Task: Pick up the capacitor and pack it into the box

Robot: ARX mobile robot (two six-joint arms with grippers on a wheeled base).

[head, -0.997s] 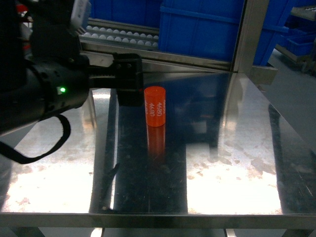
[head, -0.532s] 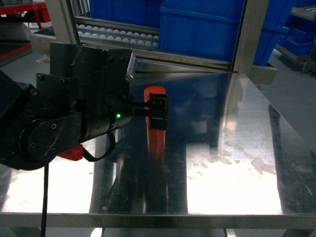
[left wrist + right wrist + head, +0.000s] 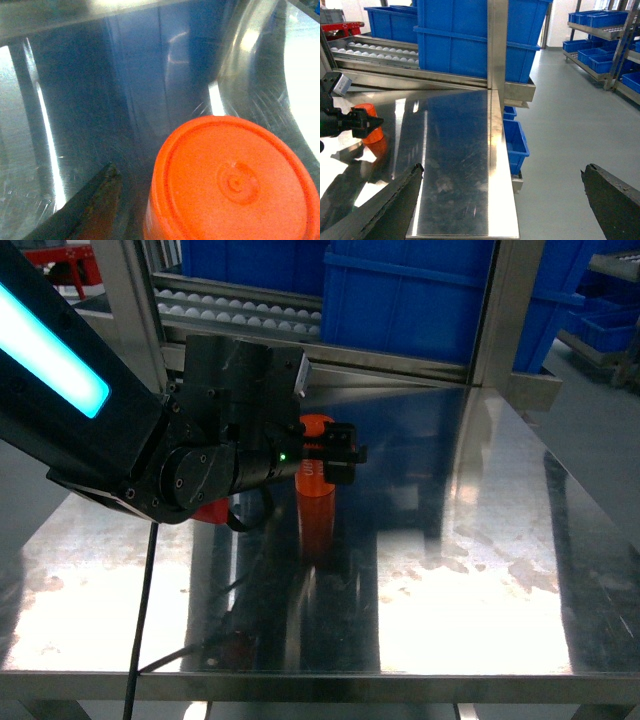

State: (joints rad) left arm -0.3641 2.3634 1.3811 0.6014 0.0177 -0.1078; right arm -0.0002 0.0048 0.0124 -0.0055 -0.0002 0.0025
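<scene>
Only part of a number on the capacitor is legible in any current view.

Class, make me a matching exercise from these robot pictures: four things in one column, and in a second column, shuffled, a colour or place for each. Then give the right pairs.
Things
1. capacitor
2. left gripper
3. bins
4. right gripper

Colour or place
A. blue, behind the steel table
B. orange, upright on the table
C. black, at the capacitor's top
D. apart at the table's right edge, jaws spread wide

Pairs: 1-B, 2-C, 3-A, 4-D
</scene>
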